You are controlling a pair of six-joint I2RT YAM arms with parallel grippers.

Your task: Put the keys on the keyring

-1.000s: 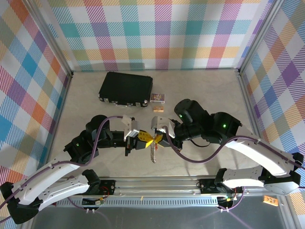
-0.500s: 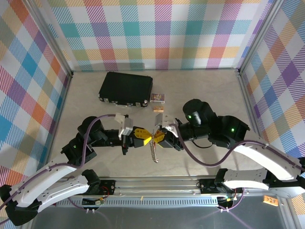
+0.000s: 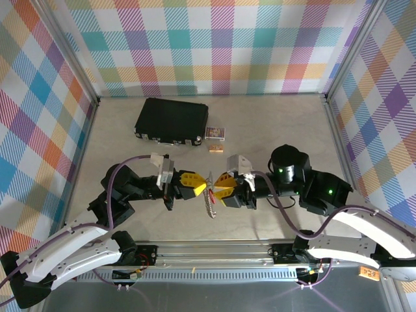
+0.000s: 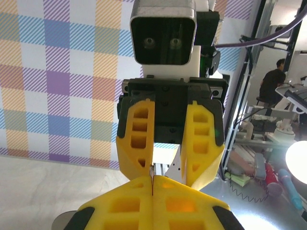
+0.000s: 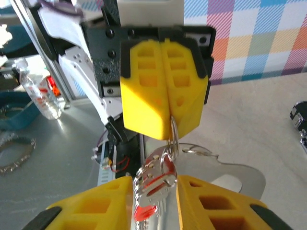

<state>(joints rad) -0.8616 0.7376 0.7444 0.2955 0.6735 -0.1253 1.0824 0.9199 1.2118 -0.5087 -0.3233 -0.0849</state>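
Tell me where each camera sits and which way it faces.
Top external: above and behind, looking down on the table; left arm, right arm, left gripper, right gripper.
Left wrist: faces the right gripper; own shut fingertips below.
Right wrist: faces the left gripper pinching the keyring; own fingers flank the keys.
Shared: the wrist views face each other.

Plaid walls, beige tabletop, aluminium front rail.
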